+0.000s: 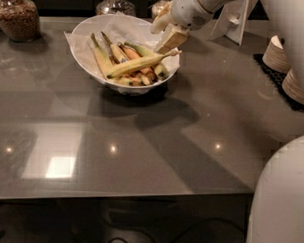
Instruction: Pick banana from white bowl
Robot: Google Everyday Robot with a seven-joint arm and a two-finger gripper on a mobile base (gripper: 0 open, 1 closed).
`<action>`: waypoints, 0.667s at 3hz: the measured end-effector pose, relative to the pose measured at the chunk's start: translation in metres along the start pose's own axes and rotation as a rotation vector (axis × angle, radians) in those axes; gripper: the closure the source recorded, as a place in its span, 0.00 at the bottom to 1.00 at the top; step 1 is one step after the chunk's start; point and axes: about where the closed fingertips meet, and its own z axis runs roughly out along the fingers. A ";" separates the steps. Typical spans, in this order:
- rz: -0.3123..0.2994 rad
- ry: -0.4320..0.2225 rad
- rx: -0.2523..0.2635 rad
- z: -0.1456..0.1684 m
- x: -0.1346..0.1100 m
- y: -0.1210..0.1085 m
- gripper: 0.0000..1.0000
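Gripper [160, 39]: above the white bowl's right rim, fingers spread, holding nothing.
Banana [136, 65]: atop the pile, stem just beneath the gripper.
White bowl [90, 26]: near the table's [140, 163] far edge.

Your gripper [166, 33] hangs high in the middle of the view, tilted down and to the left, its two pale fingers [173, 39] a little apart. Your white arm [295, 43] comes in from the upper right, and its wrist [193, 10] bends down toward the gripper.

Glossy grey countertop [140, 158], light glints [60, 166], jars [18, 16] behind
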 end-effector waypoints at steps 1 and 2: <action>0.018 -0.018 -0.032 0.017 0.004 0.001 0.53; 0.027 -0.037 -0.063 0.033 0.003 0.002 0.45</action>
